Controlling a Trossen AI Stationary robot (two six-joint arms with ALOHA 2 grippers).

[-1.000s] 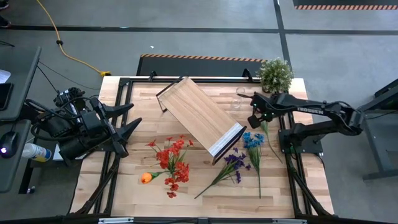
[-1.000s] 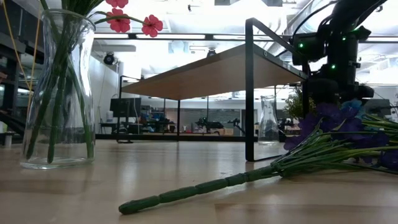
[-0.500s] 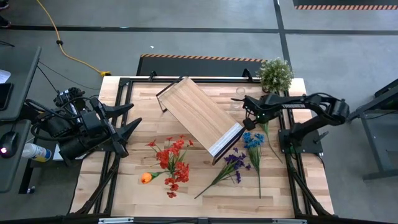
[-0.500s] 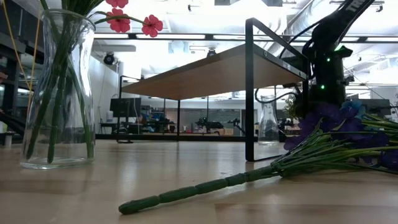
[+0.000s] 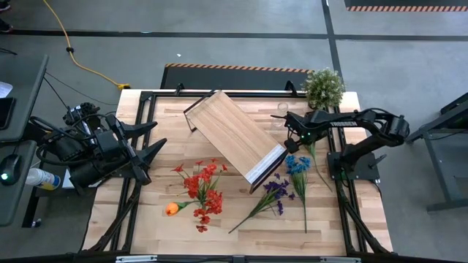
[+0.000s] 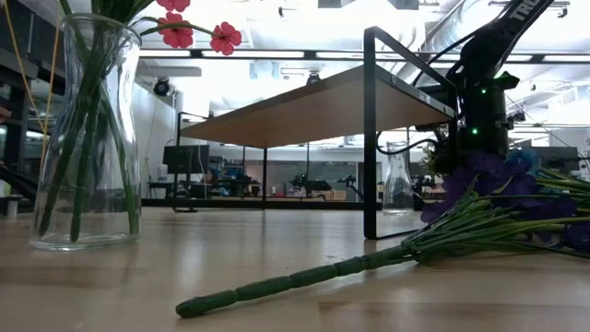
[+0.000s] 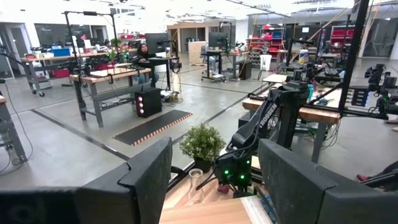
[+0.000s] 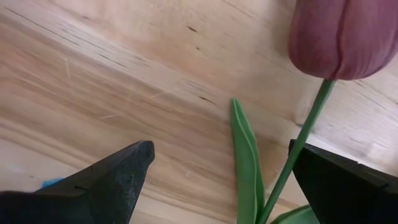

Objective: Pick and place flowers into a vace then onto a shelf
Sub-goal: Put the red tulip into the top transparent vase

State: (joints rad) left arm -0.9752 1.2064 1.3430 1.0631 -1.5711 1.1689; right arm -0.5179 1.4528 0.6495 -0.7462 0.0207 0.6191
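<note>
The shelf (image 5: 232,139) stands on its dark frame at the middle of the table. Loose flowers lie in front of it: red (image 5: 201,186), orange (image 5: 172,209), purple (image 5: 274,190) and blue (image 5: 296,164). In the low view, a glass vase (image 6: 88,138) holds green stems with red blooms. A second, bare vase (image 5: 281,117) stands by the shelf's far right corner. My right gripper (image 5: 291,134) is open and low over the table. Its fingers stand on either side of a maroon tulip's stem (image 8: 305,140) and leaf (image 8: 245,155). My left gripper (image 5: 157,139) waits open at the table's left edge.
A bushy potted plant (image 5: 323,88) stands at the far right corner, just behind my right arm. The purple stem (image 6: 304,277) stretches across the near middle of the table. The bare wood (image 5: 241,237) along the near edge has free room.
My right arm has drawn its elbow in. Its gripper has shifted a little toward the table's left and come down toward the tabletop beside the blue flowers. It then stayed still. Nothing on the table has moved.
</note>
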